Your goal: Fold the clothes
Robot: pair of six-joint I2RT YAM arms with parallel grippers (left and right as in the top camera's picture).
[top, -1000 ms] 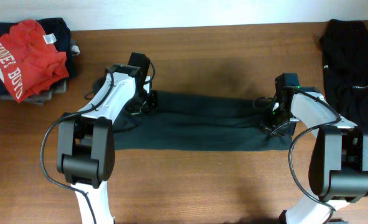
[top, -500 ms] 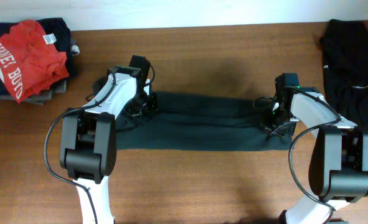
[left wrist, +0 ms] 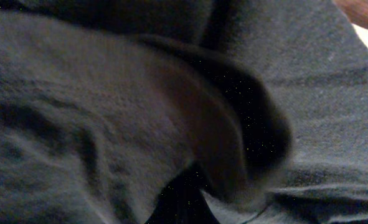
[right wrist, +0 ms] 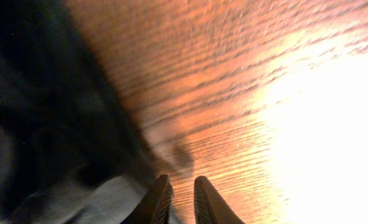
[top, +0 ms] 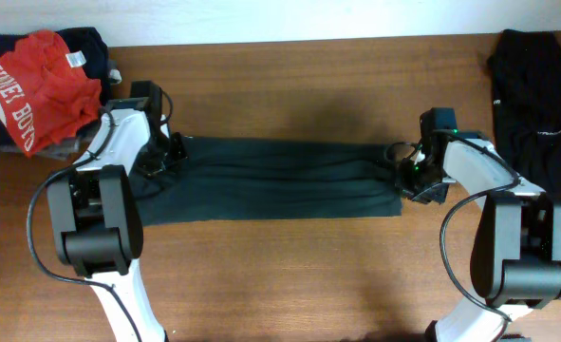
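A dark grey-green garment (top: 280, 180) lies folded into a long band across the middle of the table, stretched between my two grippers. My left gripper (top: 169, 155) is at its left end, shut on the cloth. In the left wrist view dark cloth (left wrist: 109, 112) fills the frame and hides the fingers. My right gripper (top: 415, 179) sits at the band's right end. In the right wrist view that gripper (right wrist: 182, 180) has its fingers nearly together over the wood. The cloth (right wrist: 40, 124) lies against the left finger, and the jaws appear slightly open beside its edge.
A pile of clothes topped by a red shirt with white lettering (top: 38, 85) sits at the back left corner. A black garment (top: 536, 85) lies along the right edge. Bare wooden table (top: 308, 275) runs in front of the band.
My left gripper has moved left, drawing the garment's left end with it. The band has slid left and is now straighter, and its right lower corner has pulled inward. The right gripper has stayed put.
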